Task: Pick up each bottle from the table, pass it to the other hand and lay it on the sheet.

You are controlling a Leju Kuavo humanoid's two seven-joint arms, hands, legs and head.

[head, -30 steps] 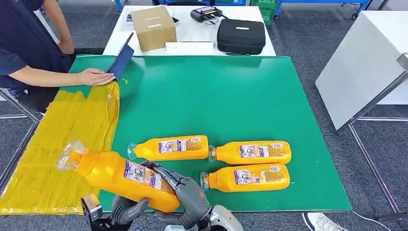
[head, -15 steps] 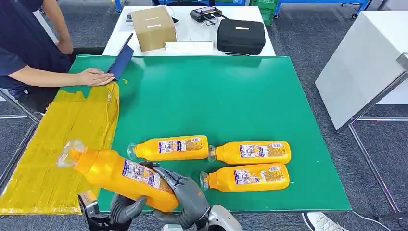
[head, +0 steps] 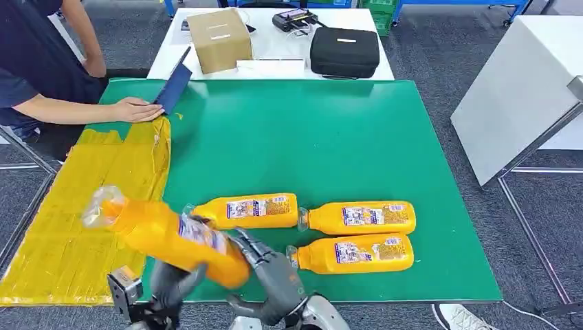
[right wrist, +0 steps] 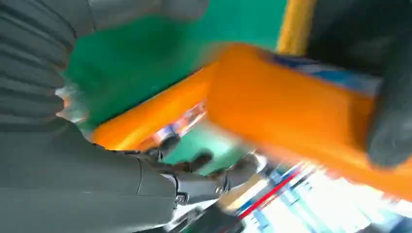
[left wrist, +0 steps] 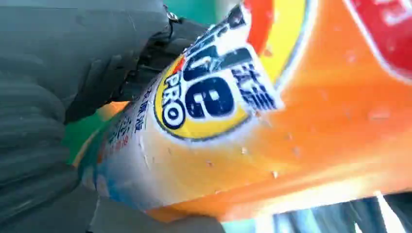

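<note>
Left hand [head: 172, 285] grips orange bottle [head: 168, 237] above table [head: 330, 137] edge; right hand [head: 271, 271] w/ fingers apart beside it, near yellow sheet [head: 82, 206].

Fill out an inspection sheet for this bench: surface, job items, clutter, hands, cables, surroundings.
Surface: green mat on the table, yellow sheet lying along its left side.
Job's things: held bottle lifted and tilted above the mat's near edge, cap toward the sheet; three bottles lying flat on the mat, none on the sheet.
Clutter: dark tablet propped at the mat's far left corner.
Hands: left hand grips the held bottle from below; right hand sits at its base, grasp unclear.
Cables: cords by the black device on the white table behind, one on the floor at right.
Surroundings: a person's hand rests on the mat; white table behind with cardboard box and black case.
</note>
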